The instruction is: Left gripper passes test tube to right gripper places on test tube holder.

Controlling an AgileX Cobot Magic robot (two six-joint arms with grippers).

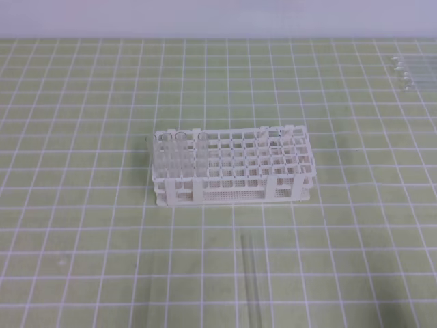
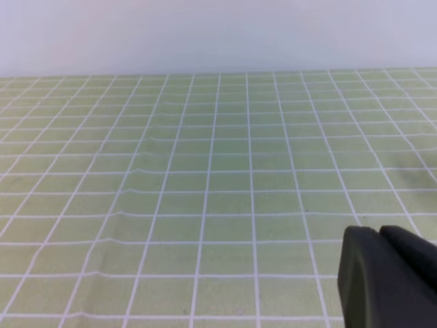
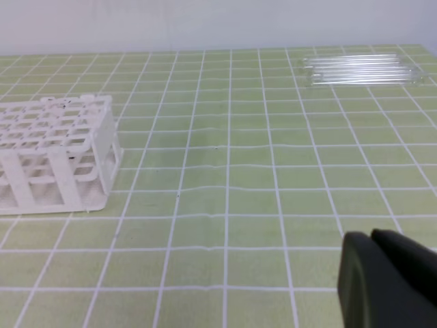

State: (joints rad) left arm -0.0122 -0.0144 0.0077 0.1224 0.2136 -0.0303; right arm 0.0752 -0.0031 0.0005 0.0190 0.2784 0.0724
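- The left gripper (image 2: 389, 236) shows only as dark fingers at the lower right of its own wrist view, pressed together and holding nothing, above bare green mat (image 2: 205, 171) with white grid lines.
- The white rack (image 1: 232, 167) stands upright near the middle of the mat in the high view, with a few clear tubes (image 1: 179, 147) upright in its left-hand holes.
- One test tube (image 1: 251, 277) lies flat on the mat in front of the rack, apart from it, pointing toward the near edge.
- A row of spare tubes (image 3: 362, 68) lies flat at the far right corner.
- The right gripper (image 3: 382, 239) is clenched and holds nothing, its fingers at the lower right of its wrist view.
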